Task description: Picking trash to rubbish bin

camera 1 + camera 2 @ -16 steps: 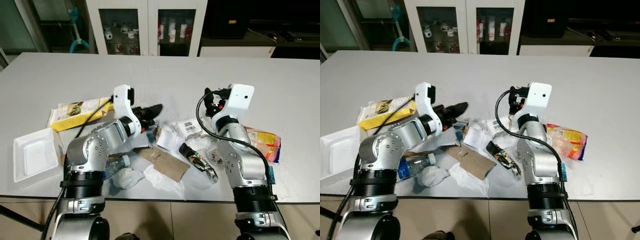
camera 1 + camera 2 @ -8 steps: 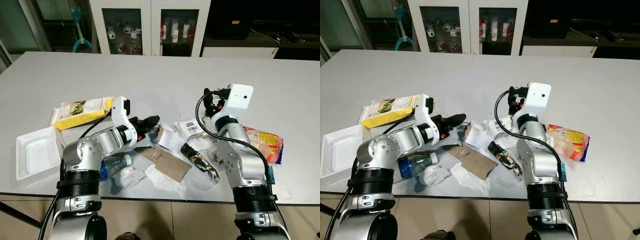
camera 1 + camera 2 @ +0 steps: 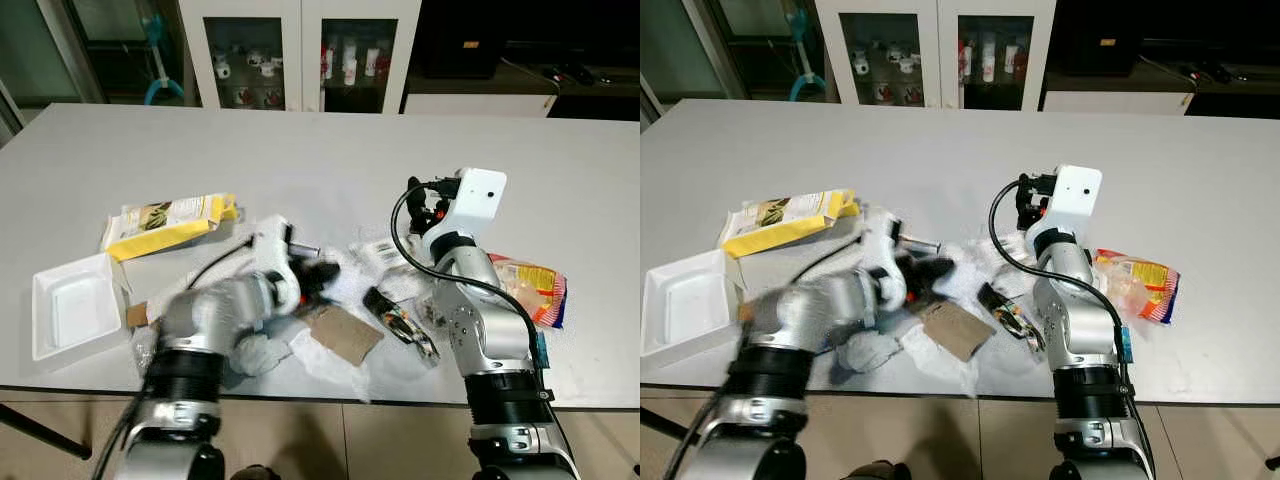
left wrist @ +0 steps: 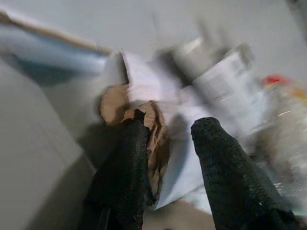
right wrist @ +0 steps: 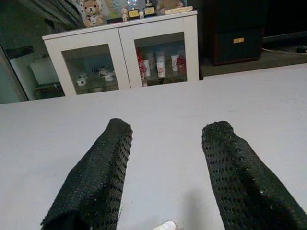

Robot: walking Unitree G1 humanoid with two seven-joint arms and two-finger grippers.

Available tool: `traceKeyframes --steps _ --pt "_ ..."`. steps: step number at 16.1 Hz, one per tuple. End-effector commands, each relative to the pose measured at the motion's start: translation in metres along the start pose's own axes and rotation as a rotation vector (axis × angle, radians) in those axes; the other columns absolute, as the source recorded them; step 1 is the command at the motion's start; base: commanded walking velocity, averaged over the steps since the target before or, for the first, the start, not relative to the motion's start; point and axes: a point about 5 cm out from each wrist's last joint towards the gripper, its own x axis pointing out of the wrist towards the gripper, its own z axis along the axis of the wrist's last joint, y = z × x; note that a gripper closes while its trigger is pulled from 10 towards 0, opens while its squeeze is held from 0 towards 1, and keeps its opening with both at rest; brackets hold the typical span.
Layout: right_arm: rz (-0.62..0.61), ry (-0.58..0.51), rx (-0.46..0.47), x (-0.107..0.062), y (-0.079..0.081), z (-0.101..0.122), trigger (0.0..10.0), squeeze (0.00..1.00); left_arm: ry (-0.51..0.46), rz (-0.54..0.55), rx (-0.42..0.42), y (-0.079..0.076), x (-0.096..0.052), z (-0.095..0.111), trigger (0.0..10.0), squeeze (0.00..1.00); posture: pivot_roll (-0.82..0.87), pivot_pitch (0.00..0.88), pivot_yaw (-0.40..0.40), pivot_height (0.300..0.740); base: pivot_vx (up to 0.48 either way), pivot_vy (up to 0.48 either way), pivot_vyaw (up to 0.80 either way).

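Observation:
Trash lies in a pile near the front of the white table (image 3: 330, 160): a brown cardboard piece (image 3: 342, 334), white tissues (image 3: 333, 366), a dark wrapper (image 3: 396, 322) and a white labelled packet (image 3: 376, 250). My left arm is motion-blurred, and its gripper (image 3: 320, 278) reaches low into the middle of the pile. In the left wrist view the left gripper (image 4: 171, 123) is open, with a crumpled brown paper scrap (image 4: 154, 139) against one finger (image 4: 125, 163). My right gripper (image 5: 169, 128) is open and holds nothing. It hangs above the table behind the pile (image 3: 418, 205).
A yellow snack bag (image 3: 165, 222) and a white foam tray (image 3: 72, 312) lie at the left. An orange snack bag (image 3: 535, 285) sits to the right of my right arm. White cabinets (image 3: 300, 50) stand beyond the table's far edge.
My left arm has swung right and down, from the pile's left side into its middle, and is blurred. The right arm has stayed put.

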Motion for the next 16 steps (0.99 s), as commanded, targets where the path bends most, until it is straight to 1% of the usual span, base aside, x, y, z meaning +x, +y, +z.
traceKeyframes --steps 1,4,5,7,16 --pt "-0.014 0.004 0.001 -0.0014 -0.0031 0.0003 10.0 0.0 -0.003 0.059 0.065 -0.0009 0.0041 0.0015 10.0 0.0 0.03 0.02 0.028 0.74 0.0 0.0 0.0" --pt "-0.016 0.003 0.004 -0.0016 -0.0029 0.0003 10.0 0.0 -0.006 0.097 0.108 -0.0033 0.0097 -0.0002 10.0 0.0 0.03 0.021 0.031 0.74 0.0 0.0 0.0" --pt "-0.016 0.003 0.005 -0.0016 -0.0027 0.0002 10.0 0.0 -0.008 0.1 0.11 -0.0035 0.0111 -0.0007 0.0 0.0 0.02 0.02 0.031 0.74 0.0 0.0 0.0" --pt "-0.017 0.002 0.007 -0.0017 -0.003 0.0005 10.0 0.0 -0.017 0.102 0.134 -0.0051 0.0128 -0.0001 0.0 0.0 0.02 0.019 0.031 0.74 0.0 0.0 0.0" --pt "-0.013 0.002 0.013 -0.0006 -0.0013 0.0006 10.0 0.0 -0.039 0.106 0.139 -0.0012 0.0117 0.0039 0.0 0.0 0.03 0.015 0.032 0.74 0.0 0.0 0.0"
